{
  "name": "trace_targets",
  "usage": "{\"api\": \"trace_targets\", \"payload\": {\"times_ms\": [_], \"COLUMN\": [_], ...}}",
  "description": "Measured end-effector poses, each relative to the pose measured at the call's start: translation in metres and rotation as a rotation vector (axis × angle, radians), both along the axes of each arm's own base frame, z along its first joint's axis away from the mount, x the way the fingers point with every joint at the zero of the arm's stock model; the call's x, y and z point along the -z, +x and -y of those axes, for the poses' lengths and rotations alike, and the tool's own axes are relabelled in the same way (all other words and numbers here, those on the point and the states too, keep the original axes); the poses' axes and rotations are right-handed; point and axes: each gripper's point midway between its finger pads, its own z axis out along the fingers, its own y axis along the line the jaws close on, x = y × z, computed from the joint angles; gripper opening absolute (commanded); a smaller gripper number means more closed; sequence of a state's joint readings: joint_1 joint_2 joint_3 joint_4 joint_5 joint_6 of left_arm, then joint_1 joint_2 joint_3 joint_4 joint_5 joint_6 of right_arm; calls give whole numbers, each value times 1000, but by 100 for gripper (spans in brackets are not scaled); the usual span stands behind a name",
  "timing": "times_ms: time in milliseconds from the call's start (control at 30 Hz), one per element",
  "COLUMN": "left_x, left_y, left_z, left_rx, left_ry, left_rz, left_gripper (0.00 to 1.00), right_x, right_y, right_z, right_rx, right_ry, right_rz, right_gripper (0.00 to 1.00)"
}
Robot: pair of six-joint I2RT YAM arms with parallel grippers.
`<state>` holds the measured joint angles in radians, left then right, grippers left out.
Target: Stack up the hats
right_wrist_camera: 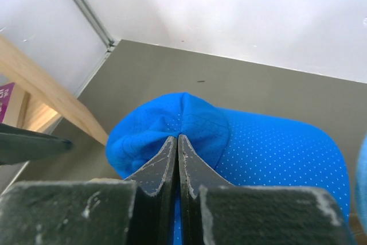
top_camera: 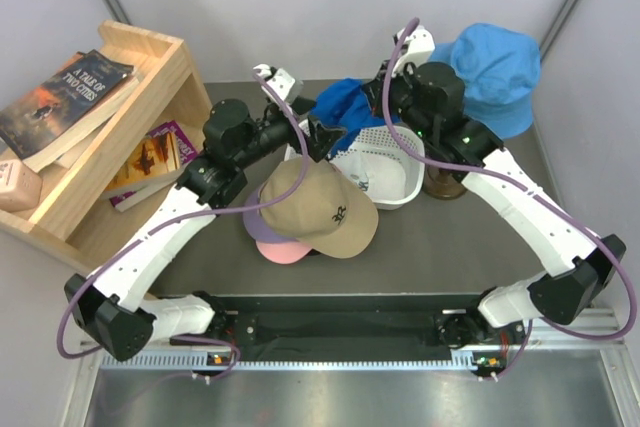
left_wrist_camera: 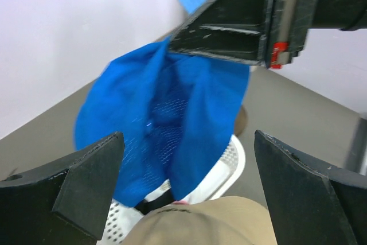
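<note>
Right wrist shows right pincer (right_wrist_camera: pixel 177 142) pinching royal blue cap (right_wrist_camera: pixel 258 153).

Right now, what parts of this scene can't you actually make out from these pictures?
- Lavender cap and pink cap, top view: only edges show beneath the tan cap.
- White cap, top view: partly behind the arms and royal blue cap.
- Royal blue cap's brim, left wrist view: blurred, and crossed by the right gripper.

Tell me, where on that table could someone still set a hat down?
Bare tabletop lies front right, between the white basket and the right arm. The middle is crowded: tan hat stack, basket, royal blue hat pinched in the right tool.
</note>
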<state>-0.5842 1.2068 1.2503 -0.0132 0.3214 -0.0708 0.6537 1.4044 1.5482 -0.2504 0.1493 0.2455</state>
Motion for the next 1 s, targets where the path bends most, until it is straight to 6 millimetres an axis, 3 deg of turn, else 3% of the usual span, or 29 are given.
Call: {"api": "trace_targets", "payload": {"times_ms": [167, 433, 500, 533, 633, 667, 767, 800, 867, 900, 1000], "left_x": [8, 20, 20, 21, 27, 30, 37, 38, 39, 39, 40], "left_y": [-6, 1, 7, 10, 18, 19, 20, 20, 19, 19, 16], "left_z": [14, 24, 27, 29, 35, 36, 41, 42, 43, 43, 40], "left_rx": [82, 98, 94, 91, 86, 87, 101, 106, 108, 109, 107], "left_ry": [-7, -16, -22, -26, -32, -31, -30, -28, -27, -30, -18], "left_rz": [-35, -101, -119, -130, -167, -179, -212, -215, -225, -229, -231], "left_gripper": [99, 99, 87, 70, 50, 34, 9, 6, 0, 0, 0], "right_x": [-2, -4, -7, -8, -8, -8, -9, -10, -10, -10, -16], "right_y": [-8, -24, -28, -30, -34, -34, -37, -37, -39, -39, -44], "right_z": [-10, -26, -30, -31, -34, -35, -37, -37, -37, -37, -34], "right_rx": [-11, -26, -33, -34, -33, -33, -36, -37, -39, -41, -49], "right_ry": [-3, -17, -14, -13, -15, -14, -12, -12, -11, -8, 4], "right_rz": [3, 9, 15, 17, 19, 19, 22, 22, 22, 22, 31], "right_gripper": [0, 0, 0, 0, 0, 0, 0, 0, 20, 44, 73]}}
